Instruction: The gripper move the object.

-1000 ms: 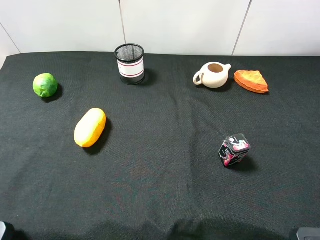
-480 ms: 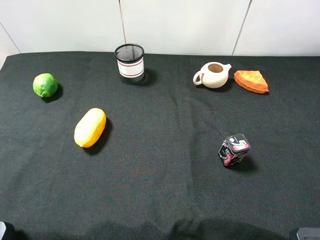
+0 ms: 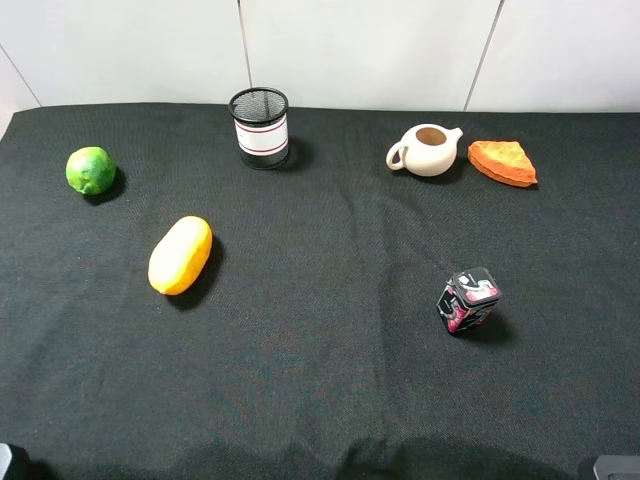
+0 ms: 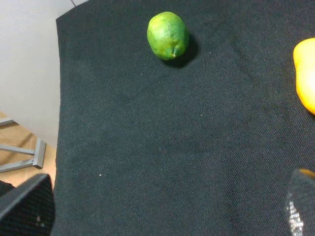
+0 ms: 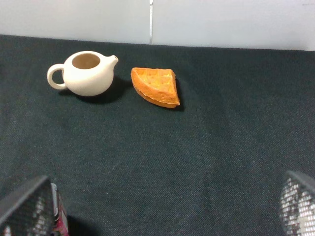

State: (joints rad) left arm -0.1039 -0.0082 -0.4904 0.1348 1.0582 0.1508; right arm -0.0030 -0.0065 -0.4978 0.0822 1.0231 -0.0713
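— black cloth (image 3: 330,390) over the whole table, white panelled wall (image 3: 360,50) behind. where are the arms?

— both raised at the near edge. right gripper (image 5: 157,209): fingers (image 5: 27,206) spread wide apart, nothing held. left gripper (image 4: 167,206): likewise wide open, empty, over bare cloth near the table's left edge.

— the object?

— orange waffle slice (image 3: 503,162), lying flat at the far right, just beside a cream teapot (image 3: 427,150), well apart from either gripper.

— other items?

— mesh pen cup (image 3: 260,127) far centre; green lime (image 3: 90,169) far left; yellow-orange oblong fruit (image 3: 181,255) nearer; small patterned tin (image 3: 469,300), tilted, right of centre.
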